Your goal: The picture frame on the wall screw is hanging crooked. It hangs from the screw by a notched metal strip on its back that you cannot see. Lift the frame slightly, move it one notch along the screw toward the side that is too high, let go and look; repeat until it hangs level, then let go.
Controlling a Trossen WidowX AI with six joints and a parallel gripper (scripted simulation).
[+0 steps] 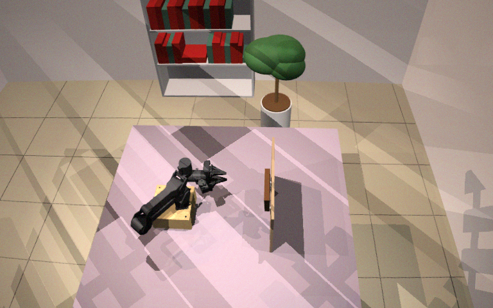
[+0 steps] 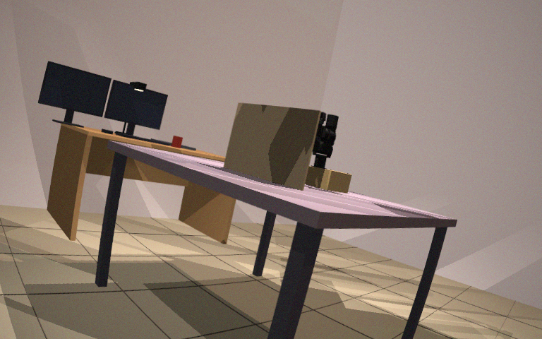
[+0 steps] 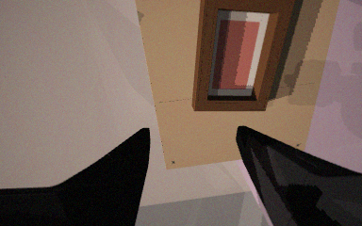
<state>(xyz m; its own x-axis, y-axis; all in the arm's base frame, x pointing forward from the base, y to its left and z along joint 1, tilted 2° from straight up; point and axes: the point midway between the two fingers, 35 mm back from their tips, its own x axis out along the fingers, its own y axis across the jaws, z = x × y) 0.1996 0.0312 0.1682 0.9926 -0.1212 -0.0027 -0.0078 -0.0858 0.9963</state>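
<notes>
The brown wooden picture frame (image 1: 267, 190) (image 3: 231, 104) hangs on the robot-facing side of the upright tan board (image 1: 273, 156) (image 2: 255, 135) (image 3: 174, 71). In the wrist view its near edge is not parallel to the board's thin seam, so it looks tilted; which side is higher I cannot tell for sure. Inside it is a red, dark and white picture. The screw and notched strip are hidden behind it. My gripper (image 1: 226, 176) (image 3: 193, 134) is open and empty, in front of the board and short of the frame, pointing toward it, with a clear gap. Nothing touches the frame.
The arm's yellow base block (image 1: 173, 222) (image 2: 339, 182) stands on the pink table (image 1: 217, 268) (image 2: 359, 207). A potted plant (image 1: 275, 58) and a bookshelf (image 1: 208, 86) stand beyond the table. A wooden desk (image 2: 63, 171) with two monitors stands behind in the exterior view.
</notes>
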